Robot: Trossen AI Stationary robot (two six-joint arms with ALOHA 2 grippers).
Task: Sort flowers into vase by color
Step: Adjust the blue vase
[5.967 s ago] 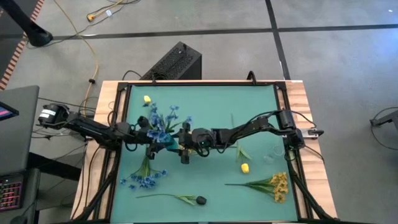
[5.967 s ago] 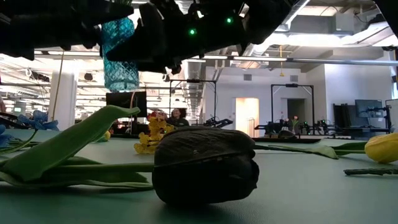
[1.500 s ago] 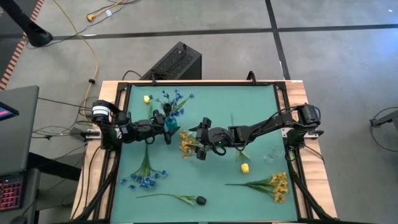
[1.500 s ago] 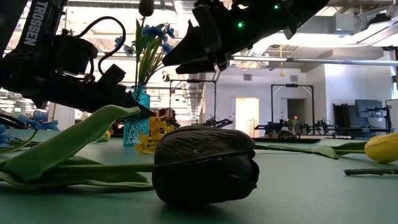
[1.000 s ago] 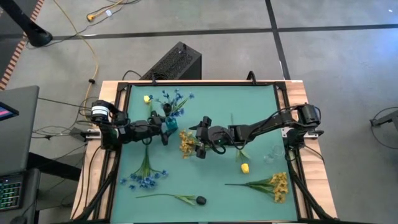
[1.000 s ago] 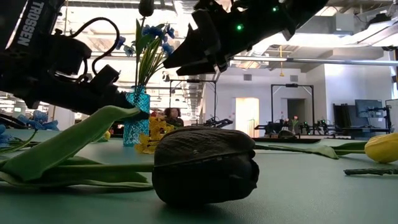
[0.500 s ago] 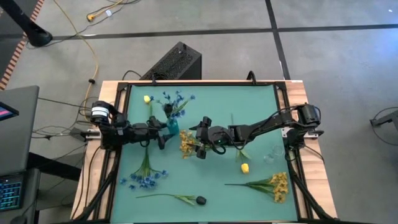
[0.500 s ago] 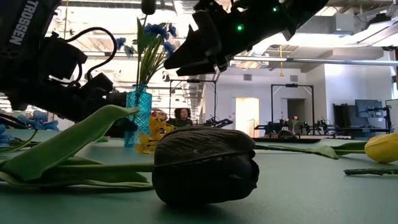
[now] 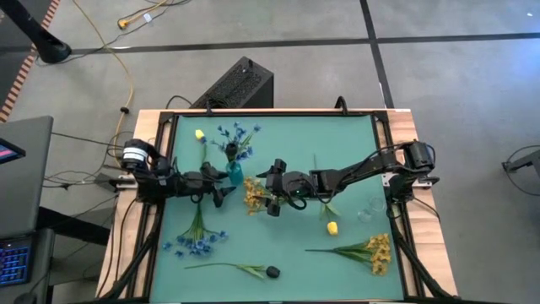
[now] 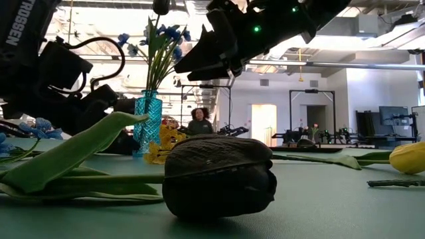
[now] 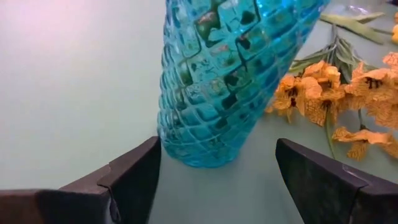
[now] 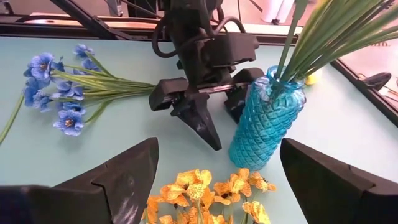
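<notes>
Blue vase [image 9: 234, 175] upright on green table [image 9: 337, 143], just past left gripper [image 9: 221, 193] at its 1 o'clock in high view, apart from both fingers. Left gripper spread wide, holding nothing; vase base between the open fingers' line in left wrist view [image 11: 230, 81], no contact. Blue flower sprigs [image 9: 237, 135] standing in vase, stems fanning toward 12 o'clock. Vase: clear turquoise glass, diamond-quilted surface, narrow neck [image 12: 268, 118]. Right gripper [image 9: 268, 199] at vase's 4 o'clock, directly over yellow-orange cluster [image 9: 253, 193] lying flat beside vase base; fingers wide apart, empty. Second blue bunch [image 9: 194, 241] flat at 7 o'clock of vase, near left edge. Dark bud [image 9: 272, 272] at 6 o'clock, near front edge; close up in low view [image 10: 219, 176]. Yellow bud [image 9: 332, 228] at 4 o'clock; larger yellow-orange spray [image 9: 375, 252] further out at 4 o'clock. Small yellow bud [image 9: 199, 133] at 11 o'clock, near back edge.
</notes>
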